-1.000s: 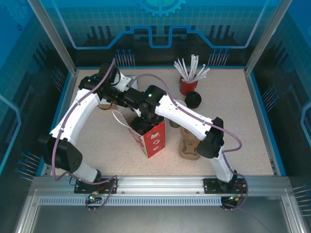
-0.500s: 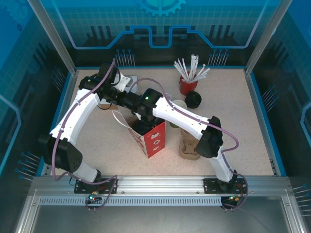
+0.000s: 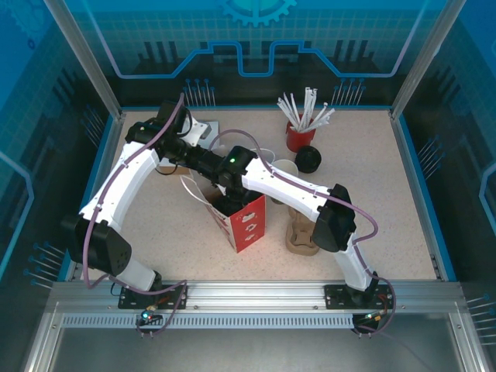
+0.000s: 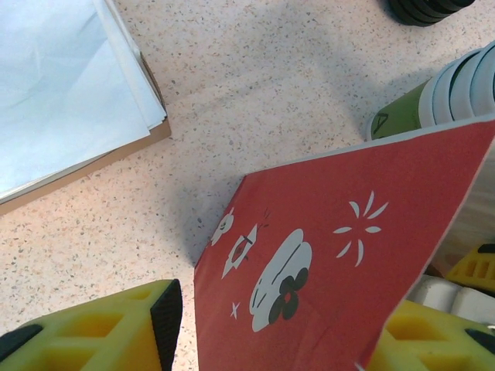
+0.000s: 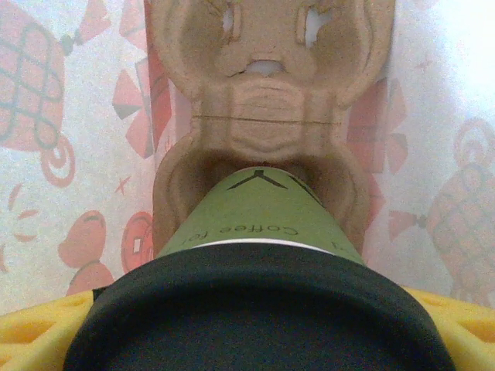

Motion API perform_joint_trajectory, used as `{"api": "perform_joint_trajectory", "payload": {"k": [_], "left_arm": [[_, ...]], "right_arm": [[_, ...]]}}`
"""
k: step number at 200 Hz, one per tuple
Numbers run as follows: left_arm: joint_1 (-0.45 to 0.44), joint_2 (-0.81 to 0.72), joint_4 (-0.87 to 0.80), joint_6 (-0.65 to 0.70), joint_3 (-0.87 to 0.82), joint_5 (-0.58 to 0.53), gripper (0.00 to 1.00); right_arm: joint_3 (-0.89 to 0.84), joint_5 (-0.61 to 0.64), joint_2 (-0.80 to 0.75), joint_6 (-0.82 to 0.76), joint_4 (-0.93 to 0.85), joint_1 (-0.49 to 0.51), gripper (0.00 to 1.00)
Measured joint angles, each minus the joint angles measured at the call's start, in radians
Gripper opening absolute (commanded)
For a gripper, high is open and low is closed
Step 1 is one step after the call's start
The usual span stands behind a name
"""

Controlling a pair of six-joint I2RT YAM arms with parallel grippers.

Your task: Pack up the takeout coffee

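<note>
Count: one takeout coffee [image 5: 259, 209], black lid, being lowered towards a well of one pulp carrier [image 5: 263, 116] between printed paper walls. Right pincer [image 5: 255, 332] grips it at the lid. One red bag [image 3: 246, 223] upright on the bench [image 3: 372, 201]. Left pincer [image 4: 278, 328] straddles the bag's wall; clamped or not, I cannot tell. Beside the bag: one brown carrier [image 3: 302, 236], one cup stack [image 3: 284, 172], one straw pot [image 3: 299, 138]
</note>
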Motion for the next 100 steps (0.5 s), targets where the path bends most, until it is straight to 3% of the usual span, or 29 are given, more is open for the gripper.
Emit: {"api": "perform_joint_trajectory", "payload": {"k": [100], "left_arm": [[0.000, 0.000, -0.003, 0.000, 0.000, -0.024, 0.55]], "right_arm": [[-0.086, 0.000, 0.000, 0.000, 0.060, -0.004, 0.85]]}}
